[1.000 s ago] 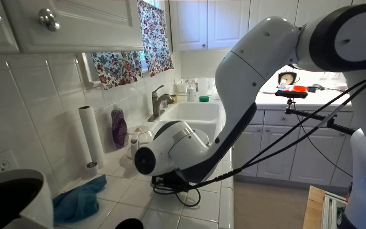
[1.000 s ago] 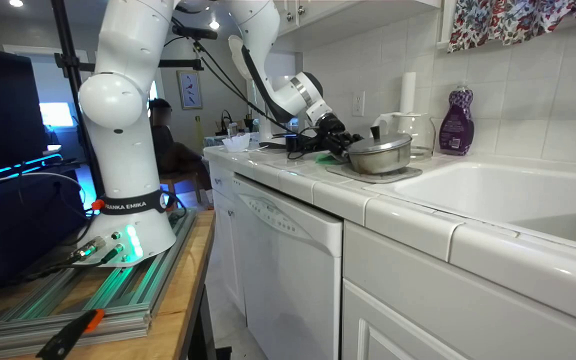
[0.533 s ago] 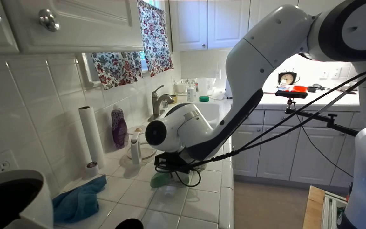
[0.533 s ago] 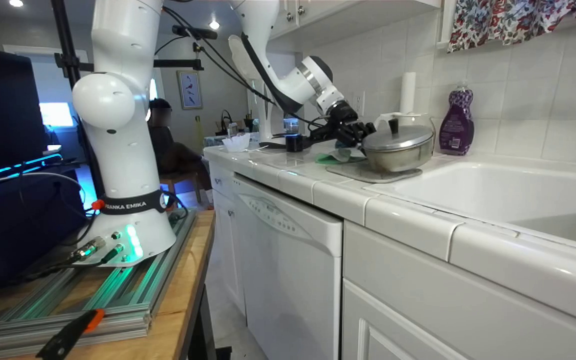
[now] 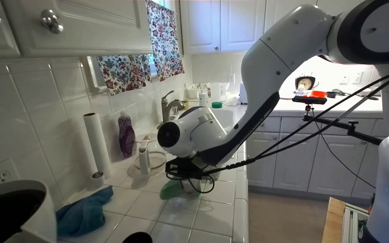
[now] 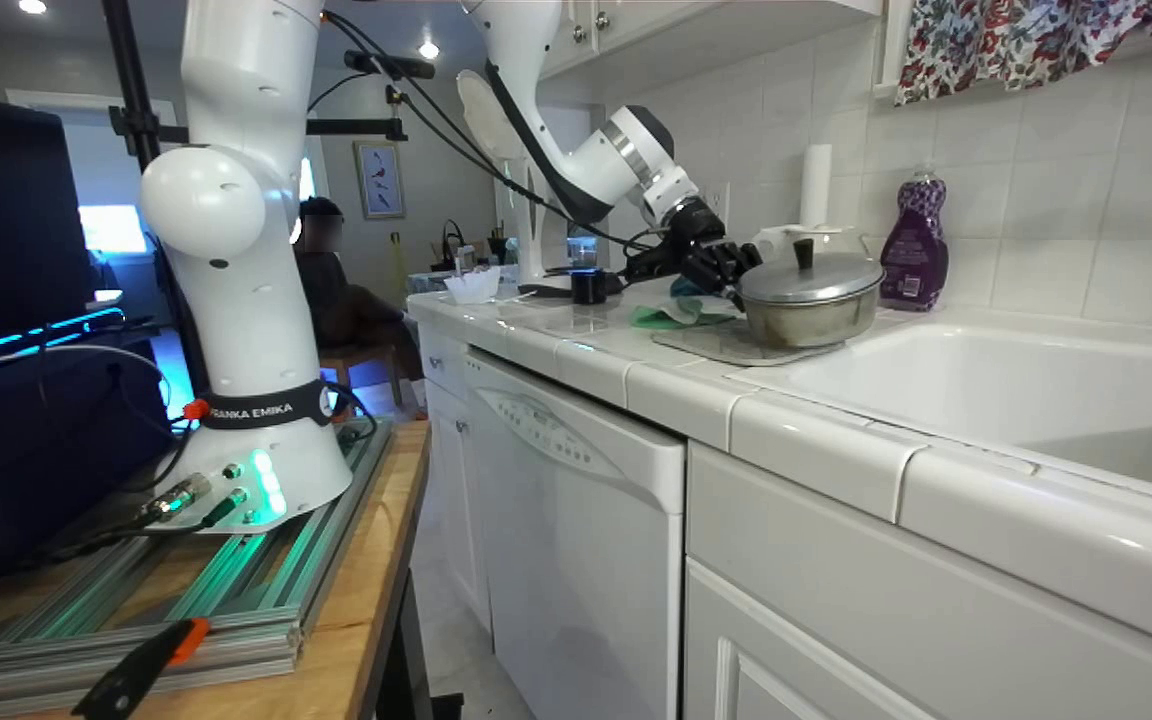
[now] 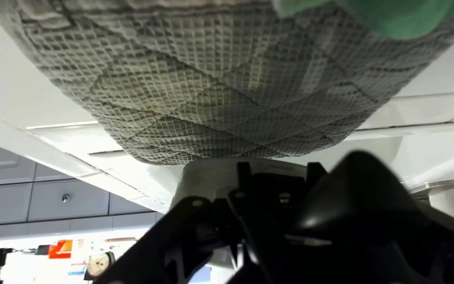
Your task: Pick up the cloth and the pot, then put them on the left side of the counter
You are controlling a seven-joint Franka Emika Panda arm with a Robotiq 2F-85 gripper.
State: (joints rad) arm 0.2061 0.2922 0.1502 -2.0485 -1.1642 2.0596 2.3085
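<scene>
The silvery pot (image 6: 816,322) has its lid on, with a dark knob on top. My gripper (image 6: 744,275) is at the pot's side, away from the sink. In the wrist view my gripper (image 7: 279,173) is partly open, holding the pot (image 7: 207,173). Whether the pot's base touches anything is hard to tell. The cloth (image 6: 678,314), green with a paler part, lies on the tiled counter (image 6: 546,320) behind the pot; in an exterior view the cloth (image 5: 170,189) shows below the wrist. There the arm hides the pot.
A grey quilted mat (image 7: 211,94) lies under and beside the pot. The sink (image 6: 1016,350), faucet (image 5: 171,111), glass pitcher (image 5: 144,158), purple bottle (image 5: 126,135) and paper roll (image 5: 98,145) stand nearby. A teal cloth (image 5: 83,212) lies near the wall.
My gripper and the pot have moved together toward the sink, slightly upward. The cloth, mostly hidden before, has come into fuller view; over the last half second the motion has been small.
</scene>
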